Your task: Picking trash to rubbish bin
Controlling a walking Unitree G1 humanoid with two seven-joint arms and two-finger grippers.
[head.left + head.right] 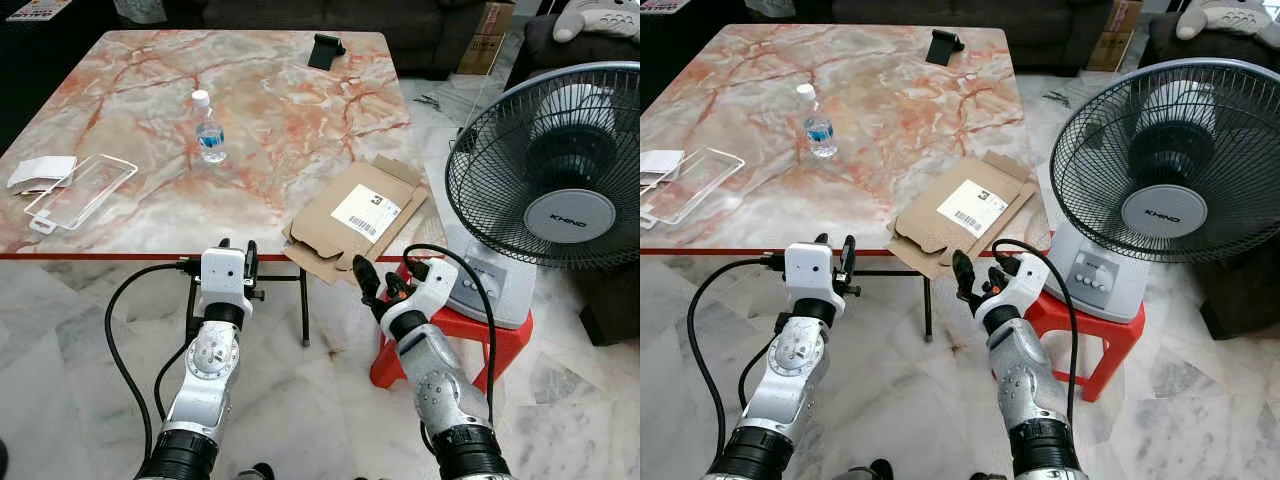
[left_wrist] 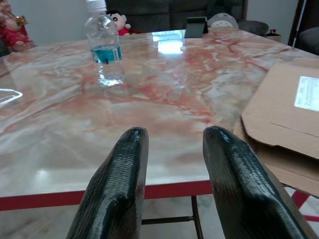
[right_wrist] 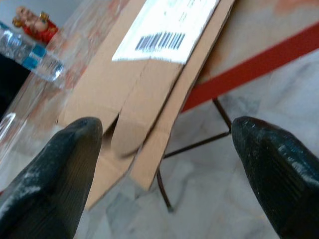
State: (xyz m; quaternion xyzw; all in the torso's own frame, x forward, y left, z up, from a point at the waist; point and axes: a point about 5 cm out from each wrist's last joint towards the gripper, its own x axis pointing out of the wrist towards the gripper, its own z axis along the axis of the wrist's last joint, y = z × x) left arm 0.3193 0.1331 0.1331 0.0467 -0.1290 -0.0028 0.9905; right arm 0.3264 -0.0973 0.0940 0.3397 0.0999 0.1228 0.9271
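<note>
A flattened cardboard box [image 1: 357, 222] with a white barcode label lies at the near right corner of the marble table [image 1: 280, 130], its near flaps sticking out past the table's red edge. A small water bottle [image 1: 208, 129] with a white cap and blue label stands upright near the middle of the table, well apart from the box. Near the table's left edge lie a clear plastic tray [image 1: 80, 191] and, just beside it, a white packet [image 1: 40, 171]. A small black object [image 1: 325, 50] sits at the far edge; what it is cannot be made out.

The right gripper [image 1: 379, 283] hangs in the air just below and in front of the box's overhanging flaps, fingers [image 3: 60, 169] spread wide with nothing between them. In the right wrist view the box's flaps and label lie between the two fingertips but farther off, untouched.

The left gripper [image 1: 237, 258] is held at the near table edge, to the left of the box, pointing across the tabletop toward the bottle. Its fingers [image 2: 119, 179] stand moderately apart and hold nothing.

To the right of the table an electric fan [image 1: 555, 175] stands on a red plastic stool [image 1: 460, 345] on the pale marble floor [image 1: 70, 350].
</note>
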